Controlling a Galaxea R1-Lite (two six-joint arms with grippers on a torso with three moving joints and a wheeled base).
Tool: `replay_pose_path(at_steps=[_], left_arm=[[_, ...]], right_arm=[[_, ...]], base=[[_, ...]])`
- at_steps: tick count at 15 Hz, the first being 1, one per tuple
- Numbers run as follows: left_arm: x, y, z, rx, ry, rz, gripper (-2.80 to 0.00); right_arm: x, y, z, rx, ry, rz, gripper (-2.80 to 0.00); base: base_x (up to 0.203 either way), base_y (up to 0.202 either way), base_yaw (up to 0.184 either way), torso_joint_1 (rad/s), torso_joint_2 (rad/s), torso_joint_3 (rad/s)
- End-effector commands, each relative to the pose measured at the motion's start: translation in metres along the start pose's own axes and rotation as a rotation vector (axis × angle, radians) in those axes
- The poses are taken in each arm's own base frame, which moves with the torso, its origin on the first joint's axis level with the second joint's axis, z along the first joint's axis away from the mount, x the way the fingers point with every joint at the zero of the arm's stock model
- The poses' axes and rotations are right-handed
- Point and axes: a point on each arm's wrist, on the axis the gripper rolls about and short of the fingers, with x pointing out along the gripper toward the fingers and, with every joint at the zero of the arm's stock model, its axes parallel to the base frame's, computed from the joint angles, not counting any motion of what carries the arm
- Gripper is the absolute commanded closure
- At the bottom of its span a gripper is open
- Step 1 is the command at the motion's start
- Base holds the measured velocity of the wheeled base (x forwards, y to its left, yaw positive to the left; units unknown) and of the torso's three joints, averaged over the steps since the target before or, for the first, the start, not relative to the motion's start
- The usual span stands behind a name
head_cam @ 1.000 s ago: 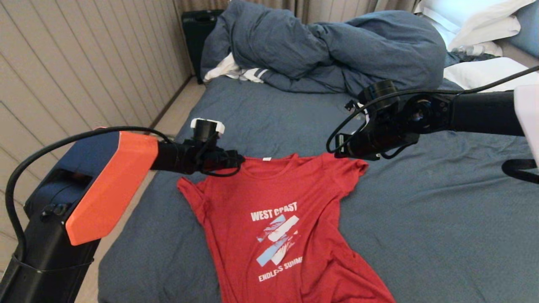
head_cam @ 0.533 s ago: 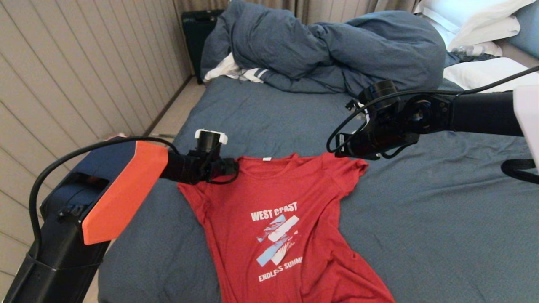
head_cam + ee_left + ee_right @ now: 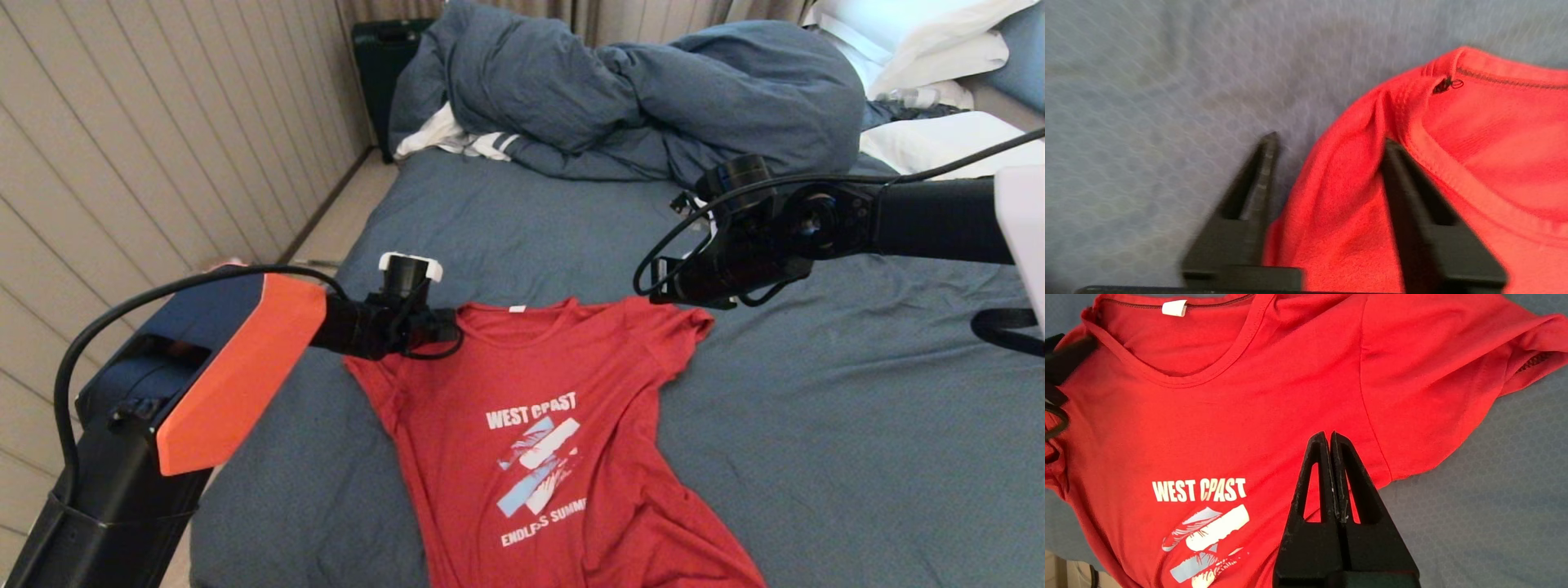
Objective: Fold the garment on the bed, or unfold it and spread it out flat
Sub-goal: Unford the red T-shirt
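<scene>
- Shirt (image 3: 539,425) lies print-up on the bed (image 3: 816,425), near its foot.
- Duvet (image 3: 637,98) and pillows (image 3: 922,41) beyond shirt; panelled wall (image 3: 147,139) alongside.
- Left hand (image 3: 1327,141) released, straddling shirt's shoulder.
- Right hand (image 3: 1329,435) clenched, empty, above shirt.

A red T-shirt (image 3: 547,441) lies front-up at lower centre on the bed (image 3: 857,425). The left gripper (image 3: 445,325) sits at its left shoulder; the right gripper (image 3: 657,290) hovers by the other shoulder. A bunched blue-grey duvet (image 3: 637,90) fills the upper frame
</scene>
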Motion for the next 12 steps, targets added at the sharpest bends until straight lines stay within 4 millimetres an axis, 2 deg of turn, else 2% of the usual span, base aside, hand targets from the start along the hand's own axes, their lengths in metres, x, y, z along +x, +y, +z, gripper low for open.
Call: replay_pose_path(at_steps=[1, 9, 12], left_arm=[[-0.004, -0.001, 0.007, -0.007, -0.019, -0.004, 0.0], [-0.011, -0.001, 0.018, -0.013, -0.053, -0.005, 0.0], [-0.015, 0.004, 0.034, -0.026, -0.1, -0.002, 0.0]], right_arm=[[0.0, 0.0, -0.001, 0.002, 0.005, 0.0, 0.0], [-0.002, 0.0, 0.0, 0.002, 0.0, 0.001, 0.0], [-0.002, 0.0, 0.0, 0.002, 0.0, 0.0, 0.0]], base=[[0.0, 0.0, 0.0, 0.0, 0.0, 0.0], [0.0, 0.0, 0.0, 0.0, 0.0, 0.0], [0.0, 0.0, 0.0, 0.0, 0.0, 0.0]])
